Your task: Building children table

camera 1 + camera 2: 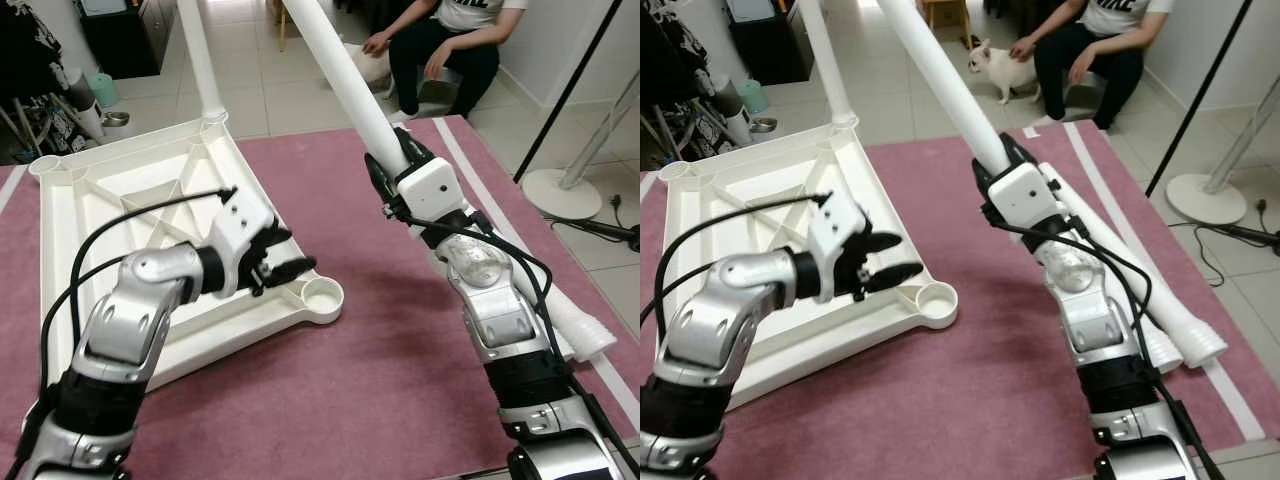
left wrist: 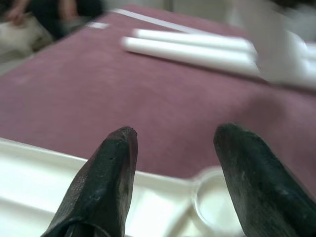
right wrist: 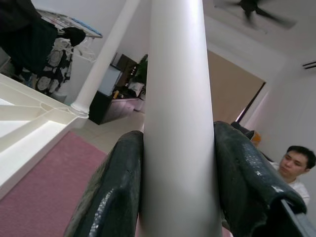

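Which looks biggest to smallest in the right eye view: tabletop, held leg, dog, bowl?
1. tabletop
2. held leg, in the right tool
3. dog
4. bowl

Dog and bowl sit farther back, so their apparent size understates them.

I see two silver jointed arms, each ending in a white boxy wrist housing. Black cables loop along both forearms. The left gripper [image 1: 300, 268] and right gripper [image 3: 177, 197] have long matte-black, scuffed fingers.
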Controlling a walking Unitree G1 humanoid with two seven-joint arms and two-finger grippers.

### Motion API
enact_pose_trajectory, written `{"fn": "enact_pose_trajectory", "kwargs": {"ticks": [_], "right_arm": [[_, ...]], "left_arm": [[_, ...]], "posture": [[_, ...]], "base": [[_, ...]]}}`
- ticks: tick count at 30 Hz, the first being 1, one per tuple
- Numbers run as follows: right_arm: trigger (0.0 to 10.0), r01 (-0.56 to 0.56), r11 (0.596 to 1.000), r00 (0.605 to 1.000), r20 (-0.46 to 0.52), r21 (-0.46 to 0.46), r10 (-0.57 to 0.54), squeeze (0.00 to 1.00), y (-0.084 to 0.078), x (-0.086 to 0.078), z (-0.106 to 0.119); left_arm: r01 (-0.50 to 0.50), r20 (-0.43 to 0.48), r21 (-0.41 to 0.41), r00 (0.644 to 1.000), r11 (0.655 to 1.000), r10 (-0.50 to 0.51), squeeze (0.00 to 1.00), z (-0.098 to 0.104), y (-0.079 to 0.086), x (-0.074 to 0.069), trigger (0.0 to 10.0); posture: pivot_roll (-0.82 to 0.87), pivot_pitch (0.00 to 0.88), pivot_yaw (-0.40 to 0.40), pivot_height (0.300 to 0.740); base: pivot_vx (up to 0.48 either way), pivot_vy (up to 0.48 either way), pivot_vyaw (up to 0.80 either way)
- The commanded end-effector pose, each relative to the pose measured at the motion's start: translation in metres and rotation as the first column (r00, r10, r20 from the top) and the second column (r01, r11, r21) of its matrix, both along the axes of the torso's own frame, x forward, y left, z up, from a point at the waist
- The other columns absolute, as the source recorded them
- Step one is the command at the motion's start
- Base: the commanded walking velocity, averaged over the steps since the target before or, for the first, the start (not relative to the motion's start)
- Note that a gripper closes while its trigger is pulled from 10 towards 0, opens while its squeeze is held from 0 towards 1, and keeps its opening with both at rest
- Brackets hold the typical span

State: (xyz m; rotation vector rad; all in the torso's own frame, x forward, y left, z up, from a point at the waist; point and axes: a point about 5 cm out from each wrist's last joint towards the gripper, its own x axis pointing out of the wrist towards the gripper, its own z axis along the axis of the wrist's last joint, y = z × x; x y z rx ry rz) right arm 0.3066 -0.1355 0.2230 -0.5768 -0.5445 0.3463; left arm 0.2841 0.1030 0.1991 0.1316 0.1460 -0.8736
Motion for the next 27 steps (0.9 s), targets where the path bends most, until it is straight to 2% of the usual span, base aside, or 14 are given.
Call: {"fn": "enact_pose_trajectory", "kwargs": {"ticks": [1, 2, 4, 6, 9, 11, 12, 13, 14, 16, 23, 26, 27], "right_arm": [[10.0, -0.029, 0.999, 0.999, 0.038, -0.022, 0.03, 0.0, 0.009, -0.004, 0.0], [10.0, -0.029, 0.999, 0.999, 0.038, -0.022, 0.03, 0.0, 0.009, -0.004, 0.0], [10.0, -0.041, 0.998, 0.997, 0.062, -0.04, 0.043, 0.0, 0.013, -0.006, -0.001], [10.0, -0.057, 0.996, 0.994, 0.089, -0.062, 0.063, 0.0, 0.019, -0.007, -0.003], [10.0, -0.067, 0.995, 0.993, 0.095, -0.074, 0.074, 0.0, 0.022, -0.008, -0.004], [10.0, -0.084, 0.993, 0.992, 0.09, -0.087, 0.092, 0.0, 0.024, -0.008, -0.009], [10.0, -0.084, 0.993, 0.992, 0.09, -0.087, 0.092, 0.0, 0.024, -0.008, -0.009], [10.0, -0.086, 0.992, 0.992, 0.086, -0.091, 0.094, 0.0, 0.024, -0.007, -0.012], [10.0, -0.086, 0.992, 0.992, 0.086, -0.091, 0.094, 0.0, 0.024, -0.007, -0.012], [10.0, -0.085, 0.992, 0.992, 0.083, -0.098, 0.093, 0.0, 0.023, -0.003, -0.013], [10.0, -0.095, 0.989, 0.99, 0.097, -0.112, 0.106, 0.0, 0.026, -0.001, -0.012], [10.0, -0.141, 0.979, 0.979, 0.126, -0.15, 0.161, 0.0, 0.039, -0.005, -0.011], [10.0, -0.141, 0.979, 0.979, 0.126, -0.15, 0.161, 0.0, 0.039, -0.005, -0.011]], "left_arm": [[-0.089, -0.056, -0.082, 0.995, 0.993, 0.085, 0.0, 0.004, 0.006, 0.006, 10.0], [-0.089, -0.056, -0.082, 0.995, 0.993, 0.085, 0.0, 0.004, 0.006, 0.006, 10.0], [-0.117, -0.094, -0.202, 0.991, 0.972, 0.099, 0.0, 0.012, 0.003, 0.007, 10.0], [-0.137, -0.116, -0.325, 0.988, 0.936, 0.104, 0.0, 0.023, -0.001, 0.009, 10.0], [-0.133, -0.119, -0.372, 0.988, 0.918, 0.095, 0.0, 0.029, -0.004, 0.009, 10.0], [-0.101, -0.101, -0.471, 0.993, 0.876, 0.06, 0.0, 0.043, -0.011, 0.009, 10.0], [-0.101, -0.101, -0.471, 0.993, 0.876, 0.06, 0.0, 0.043, -0.011, 0.009, 10.0], [-0.096, -0.1, -0.521, 0.994, 0.848, 0.05, 0.0, 0.05, -0.015, 0.009, 10.0], [-0.096, -0.1, -0.521, 0.994, 0.848, 0.05, 0.0, 0.05, -0.015, 0.009, 10.0], [-0.081, -0.1, -0.596, 0.995, 0.799, 0.027, 0.0, 0.062, -0.024, 0.009, 10.0], [-0.07, -0.112, -0.635, 0.994, 0.77, -0.002, 0.0, 0.07, -0.031, 0.008, 10.0], [-0.109, -0.159, -0.643, 0.987, 0.758, 0.007, 0.0, 0.072, -0.042, 0.012, 10.0], [-0.109, -0.159, -0.643, 0.987, 0.758, 0.007, 0.0, 0.072, -0.042, 0.012, 10.0]], "posture": [[0.0, 0.0, 0.106, 0.74], [0.0, 0.0, 0.106, 0.74], [0.0, 0.0, 0.107, 0.74], [0.0, 0.0, 0.107, 0.74], [0.0, 0.0, 0.103, 0.74], [0.01, 0.0, 0.099, 0.74], [0.01, 0.0, 0.099, 0.74], [0.01, 0.0, 0.095, 0.74], [0.01, 0.0, 0.095, 0.74], [0.01, 0.0, 0.099, 0.74], [0.01, 0.0, 0.103, 0.74], [0.01, 0.0, 0.106, 0.74], [0.01, 0.0, 0.106, 0.74]], "base": [[0.0, 0.0, 0.0], [0.0, 0.0, 0.0], [0.0, 0.0, 0.0], [0.0, 0.0, 0.0], [0.0, 0.0, 0.0], [0.0, 0.0, 0.0], [0.0, 0.0, 0.0], [0.0, 0.0, 0.0], [0.0, 0.0, 0.0], [0.0, 0.0, 0.0], [0.0, 0.0, 0.0], [0.0, 0.0, 0.0], [0.0, 0.0, 0.0]]}}
